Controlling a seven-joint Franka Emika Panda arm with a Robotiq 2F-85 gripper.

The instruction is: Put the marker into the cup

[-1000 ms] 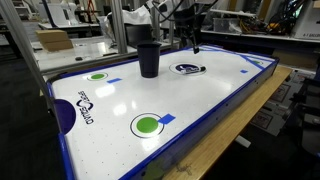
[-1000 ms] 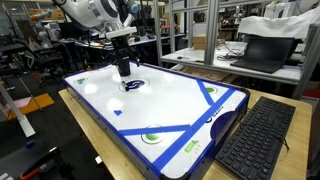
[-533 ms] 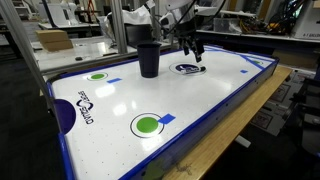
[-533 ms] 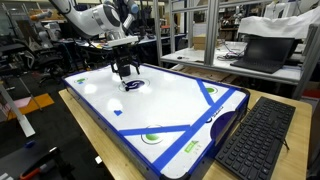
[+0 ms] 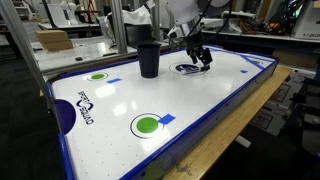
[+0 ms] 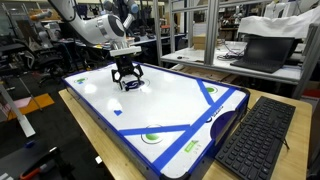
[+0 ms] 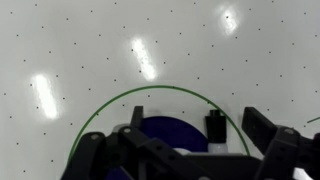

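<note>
I'm hovering the tool [image 5: 201, 62] low over the tabletop [image 5: 150, 100] at upper centre, jaws spread, grasping nothing. The cup [image 5: 148, 58] is standing left of it in the frame, and I'm making out the marker between the jaws.

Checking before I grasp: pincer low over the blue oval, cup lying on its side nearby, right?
Not quite: the cup stands upright nearby, as an exterior view shows. The pincer is low over the blue oval.
</note>
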